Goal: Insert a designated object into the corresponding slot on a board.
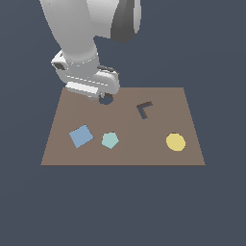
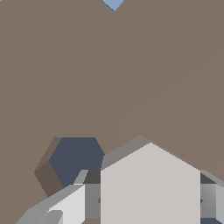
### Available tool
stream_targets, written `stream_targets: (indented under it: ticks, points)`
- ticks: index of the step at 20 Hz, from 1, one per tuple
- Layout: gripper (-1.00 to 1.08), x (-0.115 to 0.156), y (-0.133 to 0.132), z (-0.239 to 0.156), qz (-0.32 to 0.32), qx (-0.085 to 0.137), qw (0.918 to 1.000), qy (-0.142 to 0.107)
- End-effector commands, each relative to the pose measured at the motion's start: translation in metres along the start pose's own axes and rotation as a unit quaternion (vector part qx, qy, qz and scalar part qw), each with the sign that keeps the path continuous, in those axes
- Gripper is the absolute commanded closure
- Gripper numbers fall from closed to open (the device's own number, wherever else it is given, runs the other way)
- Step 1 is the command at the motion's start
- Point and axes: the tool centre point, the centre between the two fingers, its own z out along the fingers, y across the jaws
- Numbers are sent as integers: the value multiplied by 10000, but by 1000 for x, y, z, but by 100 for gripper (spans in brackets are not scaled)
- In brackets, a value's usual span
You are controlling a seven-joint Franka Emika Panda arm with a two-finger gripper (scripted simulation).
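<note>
- Arm bent low over the board's (image 1: 158,153) far edge; gripper (image 1: 102,94) just above the slot (image 1: 106,100).
- Wrist view: fingers (image 2: 65,205) clamped on the grey hexagon (image 2: 151,188), one either side.
- Hexagon held above the board, just beside the slot (image 2: 75,159), not over it.
- Slot empty, dark navy inside.
- L-cutout (image 1: 144,110) near the slot, also empty.
- Blue square (image 1: 81,136), teal pentagon (image 1: 110,140), yellow disc (image 1: 176,141) sit in the board's near half.

glossy white arm (image 1: 72,29); dark grey joint
</note>
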Motion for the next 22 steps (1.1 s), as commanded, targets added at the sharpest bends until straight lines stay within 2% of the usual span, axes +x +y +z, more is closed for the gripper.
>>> stream_targets:
  ticks: [1, 11, 22]
  points:
    - [108, -2, -8, -1, 446, 1, 9990, 3]
    - [108, -4, -33, -2, 1782, 3, 9840, 1]
    - [108, -1, -48, -3, 2545, 3, 9671, 0]
